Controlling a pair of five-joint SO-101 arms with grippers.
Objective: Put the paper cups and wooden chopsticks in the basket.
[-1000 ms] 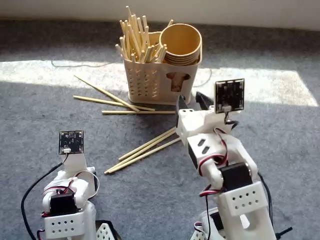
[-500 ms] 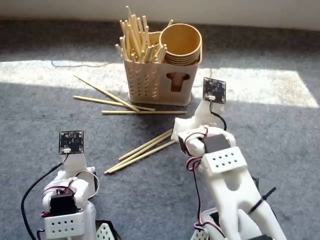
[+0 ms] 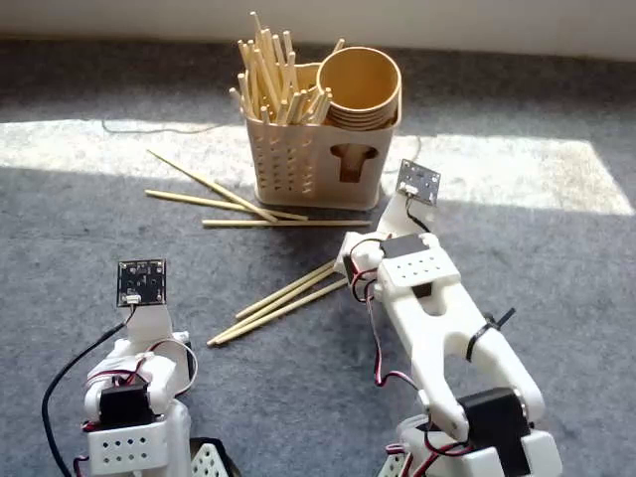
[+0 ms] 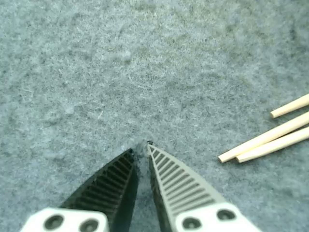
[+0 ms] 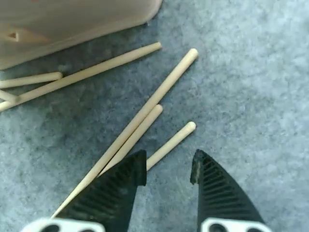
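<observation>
Right gripper (image 5: 169,166) hangs low, jaws open, over the ends of three loose wooden chopsticks (image 5: 145,116) on the carpet (image 3: 556,258) at 6 o'clock from the basket (image 3: 308,169), which holds the stacked paper cups (image 3: 360,84); more chopsticks (image 3: 214,199) lie at its 8 o'clock. Left gripper (image 4: 143,147) sits closed and empty above carpet. Risk: jaws line up on one stick's tip only, so a close there could make it pivot or scatter the neighbours.

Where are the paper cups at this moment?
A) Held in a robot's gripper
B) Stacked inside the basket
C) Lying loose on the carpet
B: the paper cups sit nested together in the basket, next to a bunch of chopsticks standing in it.
</observation>
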